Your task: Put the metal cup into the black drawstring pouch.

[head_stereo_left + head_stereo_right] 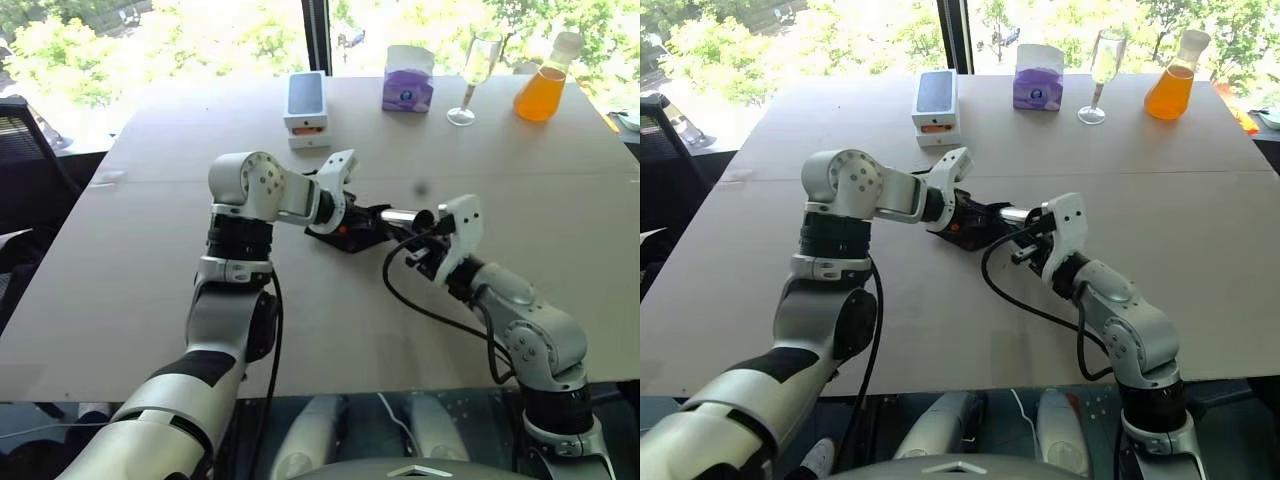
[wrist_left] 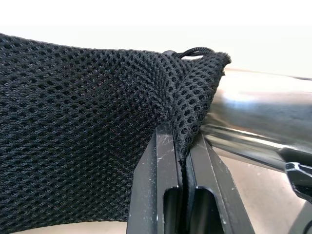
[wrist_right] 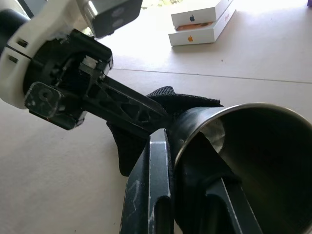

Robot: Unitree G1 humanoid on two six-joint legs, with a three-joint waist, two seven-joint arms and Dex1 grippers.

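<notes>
While both arms reach in over the middle of the pale beige table (image 1: 150, 250), the left arm bends sharply at the wrist so that the left gripper (image 2: 184, 146) slants down and toward the robot's right, and the right arm stretches forward from the lower right with the right gripper (image 3: 183, 161) pointing roughly level and toward the left one. The two meet just above the tabletop.

The left gripper's black fingers (image 2: 163, 165) are pressed together, pinching a fold of the mouth of the small black mesh drawstring pouch (image 2: 87, 126); its thin cord loops out at the mouth's edge. The pouch hangs from that pinch between the two arms.

The right gripper's fingers are clamped on the rim of the shiny silver tapered metal cup (image 3: 253, 146), one finger inside the cup and one outside. The cup lies on its side, its narrow base entering the pouch's mouth, mesh draped over part of its wall, its open rim facing the right wrist.

At the far edge of the table stand a stack of white boxes with a blue-grey top (image 1: 306, 110), a purple tissue pack (image 1: 408, 85), a clear stemmed wine glass (image 1: 475, 75) and a flask of orange liquid (image 1: 545, 85), well apart from the grippers.
</notes>
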